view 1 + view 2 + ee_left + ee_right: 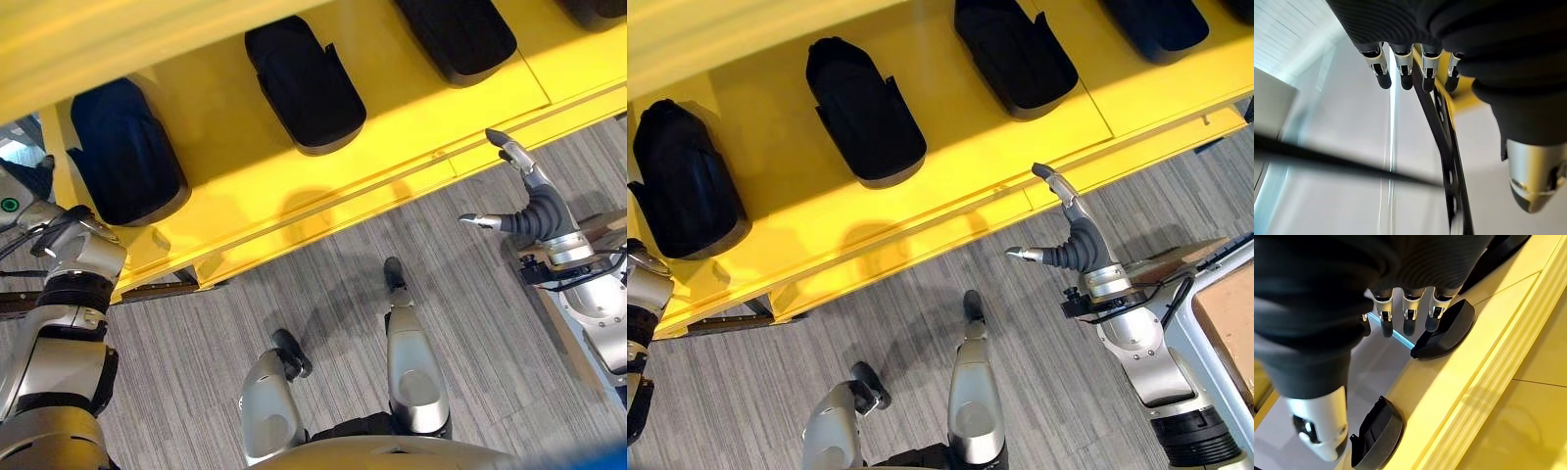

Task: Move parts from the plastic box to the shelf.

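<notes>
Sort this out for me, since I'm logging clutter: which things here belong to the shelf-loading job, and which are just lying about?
Belonging to the job:
- yellow shelf
- black moulded parts already lying on it
- right hand, open and empty by the shelf edge
- left hand, fingers straight, empty

Just lying about:
- brown board at the robot's right
- grey carpet floor

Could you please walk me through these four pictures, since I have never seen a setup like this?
This is a humanoid robot standing at a yellow shelf. Two pictures come from a stereo camera on its head, looking down; the other two come from cameras on its wrists, looking along each hand. Black moulded parts lie in a row on the shelf. The right hand hangs just in front of the shelf edge, fingers straight, holding nothing. The left hand, seen in its wrist camera, also has relaxed fingers and is empty. Grey carpet covers the floor.
</notes>
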